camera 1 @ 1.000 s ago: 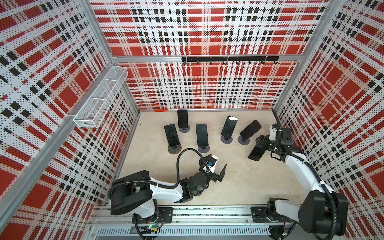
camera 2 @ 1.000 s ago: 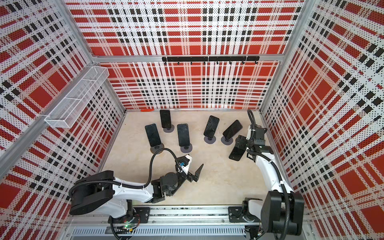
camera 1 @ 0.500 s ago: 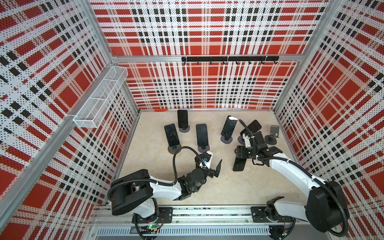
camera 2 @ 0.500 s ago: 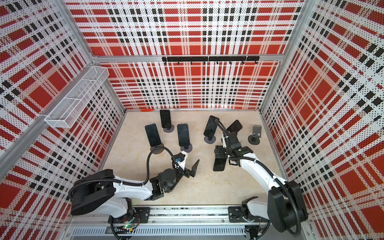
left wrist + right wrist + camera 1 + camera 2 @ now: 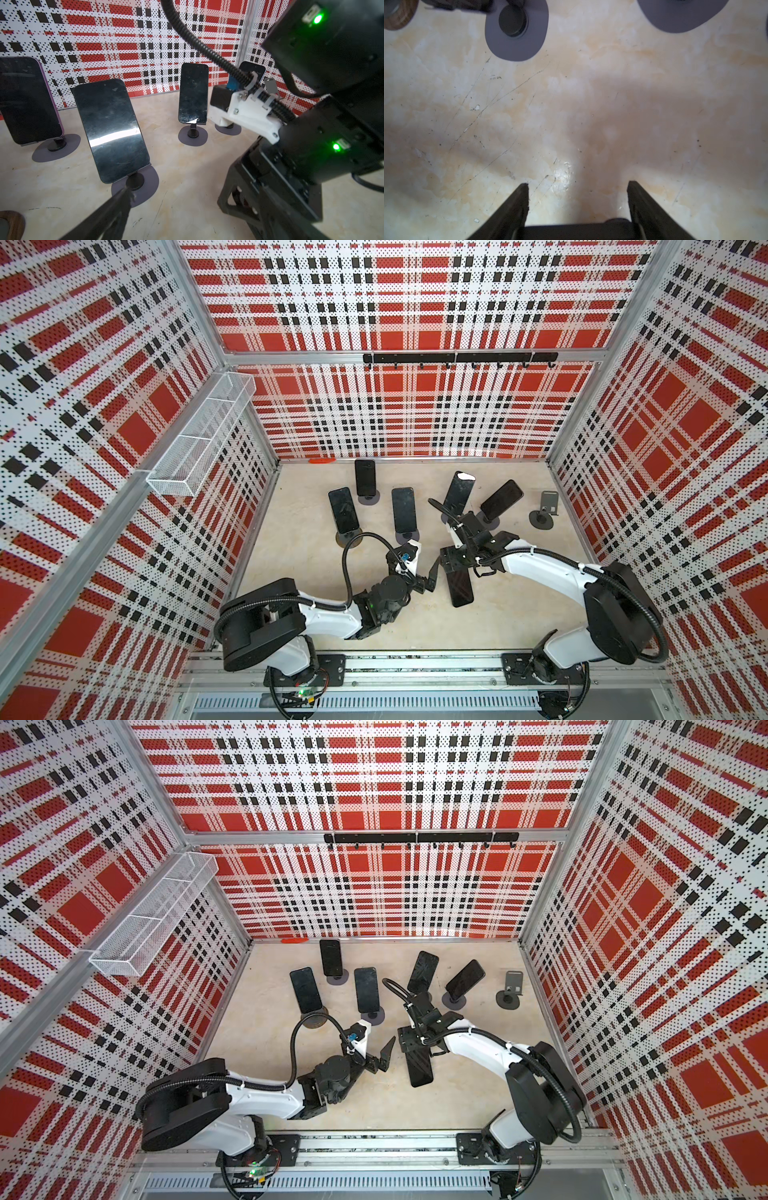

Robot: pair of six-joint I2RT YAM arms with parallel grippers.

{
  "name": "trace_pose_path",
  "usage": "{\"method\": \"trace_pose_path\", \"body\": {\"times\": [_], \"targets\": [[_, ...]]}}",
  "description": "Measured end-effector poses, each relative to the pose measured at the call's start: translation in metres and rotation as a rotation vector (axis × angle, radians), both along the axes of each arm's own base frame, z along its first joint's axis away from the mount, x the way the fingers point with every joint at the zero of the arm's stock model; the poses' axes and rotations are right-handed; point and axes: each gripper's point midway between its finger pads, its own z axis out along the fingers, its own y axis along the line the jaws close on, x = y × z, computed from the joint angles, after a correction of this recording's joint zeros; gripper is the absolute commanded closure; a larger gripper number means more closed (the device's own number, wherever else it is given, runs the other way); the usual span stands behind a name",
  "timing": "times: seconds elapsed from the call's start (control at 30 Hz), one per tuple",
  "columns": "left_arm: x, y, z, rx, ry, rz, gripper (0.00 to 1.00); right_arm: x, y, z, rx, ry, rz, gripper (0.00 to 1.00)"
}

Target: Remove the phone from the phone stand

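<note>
The right end effector (image 5: 455, 563) is clamped on one end of the black phone (image 5: 461, 590), near the centre of the surface (image 5: 316, 556). The empty phone stand (image 5: 542, 514) stands well apart, near the right edge toward the back. The left end effector (image 5: 376, 1050) is spread wide, just beside the phone.

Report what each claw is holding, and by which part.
Right claw grips a black phone by one short end. Left claw is open and holds nothing.
</note>
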Motion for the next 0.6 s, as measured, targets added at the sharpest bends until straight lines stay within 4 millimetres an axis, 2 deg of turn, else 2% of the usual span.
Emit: {"method": "trace_pose_path", "body": {"times": [0.27,0.6], "targets": [[0.001,0.002,0.000,-0.001,0.001,0.012,0.02,-0.019,0.024,-0.036,-0.111,0.029,0.068,0.37],[0.001,0.015,-0.001,0.006,-0.006,0.056,0.02,-0.025,0.035,-0.048,-0.103,-0.009,0.077,0.36]]}}
